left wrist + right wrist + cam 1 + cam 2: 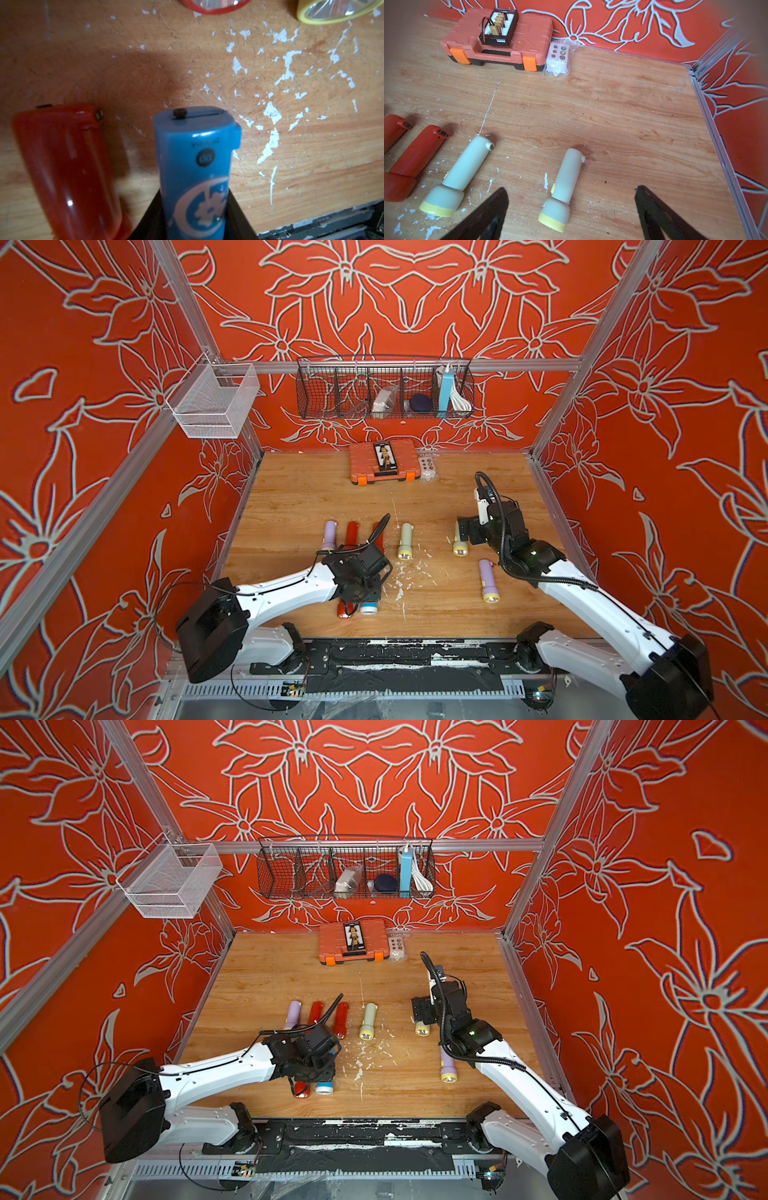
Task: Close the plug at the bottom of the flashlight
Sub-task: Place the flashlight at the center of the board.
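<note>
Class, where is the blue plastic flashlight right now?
In the left wrist view the blue plastic flashlight is gripped in the left claw, on the robot's left near the front edge of the wooden table, beside a red plastic flashlight.

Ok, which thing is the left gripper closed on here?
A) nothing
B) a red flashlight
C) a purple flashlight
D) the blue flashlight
D: in the left wrist view the blue flashlight sits clamped between the jaws of the left gripper, while a red flashlight lies free beside it.
</note>
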Tool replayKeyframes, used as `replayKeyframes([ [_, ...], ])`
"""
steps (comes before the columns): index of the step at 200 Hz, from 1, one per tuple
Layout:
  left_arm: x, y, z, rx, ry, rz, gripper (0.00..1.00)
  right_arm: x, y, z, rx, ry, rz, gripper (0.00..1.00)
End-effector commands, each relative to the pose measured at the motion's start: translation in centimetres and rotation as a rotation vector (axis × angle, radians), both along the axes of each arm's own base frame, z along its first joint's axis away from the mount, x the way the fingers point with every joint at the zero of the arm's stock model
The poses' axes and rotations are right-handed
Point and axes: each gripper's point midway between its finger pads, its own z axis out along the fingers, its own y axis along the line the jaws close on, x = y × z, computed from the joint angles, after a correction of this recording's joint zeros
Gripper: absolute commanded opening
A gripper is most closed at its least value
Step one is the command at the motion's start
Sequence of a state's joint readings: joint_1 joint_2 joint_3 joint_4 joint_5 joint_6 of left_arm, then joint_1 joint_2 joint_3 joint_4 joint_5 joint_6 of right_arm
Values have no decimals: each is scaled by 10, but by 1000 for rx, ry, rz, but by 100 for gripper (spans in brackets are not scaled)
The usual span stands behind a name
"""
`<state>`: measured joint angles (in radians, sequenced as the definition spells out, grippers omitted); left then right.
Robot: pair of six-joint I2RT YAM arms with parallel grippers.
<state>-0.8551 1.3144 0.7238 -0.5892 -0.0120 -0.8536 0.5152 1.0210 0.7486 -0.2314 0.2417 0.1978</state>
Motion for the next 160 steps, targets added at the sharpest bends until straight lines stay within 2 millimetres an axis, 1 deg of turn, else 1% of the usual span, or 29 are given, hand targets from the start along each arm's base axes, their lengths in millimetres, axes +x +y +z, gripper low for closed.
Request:
replayKeyframes([
  [1, 2, -12, 1, -5, 17, -12, 0, 2, -2, 4, 19, -12, -19, 98],
  [33, 3, -23, -5, 40, 51, -47, 0, 1, -4, 4, 14, -11, -25, 98],
  [53, 1, -27, -11, 41, 84, -38, 0, 1, -5, 6, 15, -18, -28, 98],
  [78, -4, -26, -17, 45, 114, -26, 0, 1, -5, 7, 18, -23, -30, 98],
  [98, -6, -26, -20, 51, 128, -28, 2, 1, -4, 6, 22, -20, -25, 98],
  [111, -6, -26, -21, 56, 130, -29, 6, 2, -3, 6, 21, -16, -23, 98],
  [136, -6, -26, -23, 58, 135, -30, 18, 1, -4, 6, 20, -17, -26, 98],
  [157, -8, -25, -25, 60, 141, -29, 30, 1, -6, 8, 21, -24, -34, 98],
  [160, -8, -25, -25, 59, 141, -30, 34, 1, -6, 8, 21, -26, -36, 98],
])
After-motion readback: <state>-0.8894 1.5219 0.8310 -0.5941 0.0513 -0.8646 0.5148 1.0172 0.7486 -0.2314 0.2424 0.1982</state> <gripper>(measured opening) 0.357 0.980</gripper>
